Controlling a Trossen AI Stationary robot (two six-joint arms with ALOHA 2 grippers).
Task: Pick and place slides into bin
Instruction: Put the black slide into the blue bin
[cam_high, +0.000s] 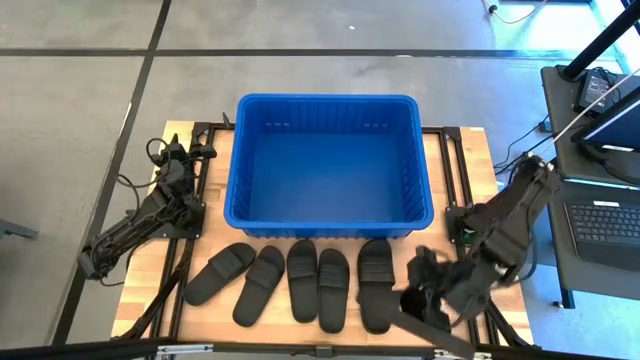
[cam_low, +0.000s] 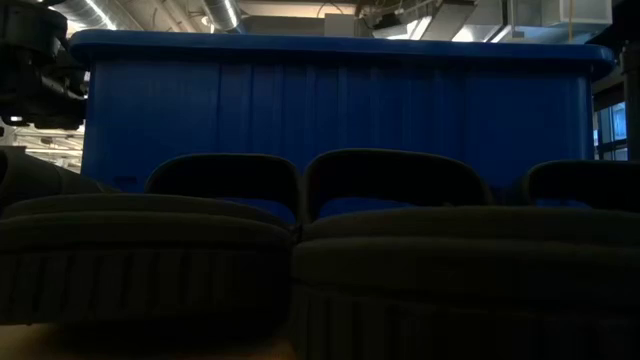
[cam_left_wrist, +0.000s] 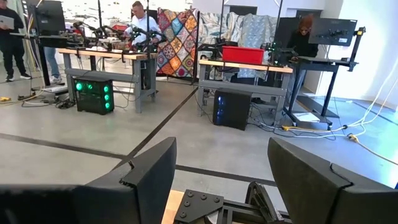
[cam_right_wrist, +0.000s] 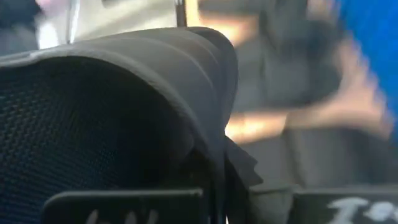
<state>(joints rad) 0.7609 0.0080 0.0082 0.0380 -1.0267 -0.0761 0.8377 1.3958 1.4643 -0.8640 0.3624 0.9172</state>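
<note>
The blue bin (cam_high: 330, 165) stands at the table's far middle, nothing showing inside it. Several black slides (cam_high: 302, 280) lie side by side on their soles along the near edge; in the low view they fill the foreground (cam_low: 150, 250) in front of the bin (cam_low: 340, 100). My right gripper (cam_high: 425, 292) is at the near right, just right of the row, shut on another black slide (cam_high: 435, 322). My left gripper (cam_high: 190, 152) is open and empty at the table's left side, beside the bin. My right gripper holds a black slide between its two fingers (cam_right_wrist: 124, 208), at a place close to the wide strap (cam_right_wrist: 155, 93), which rises right ahead of the fingers. The slide itself hides the exact place of contact. In the high view the slide (cam_high: 450, 335) sticks out slanting toward the near right corner.
A side desk with a laptop (cam_high: 605, 225) stands past the table's right edge. Black frame rails (cam_high: 455, 170) run beside the bin. The left wrist view looks into the room with workbenches and people (cam_left_wrist: 140, 25) far off.
</note>
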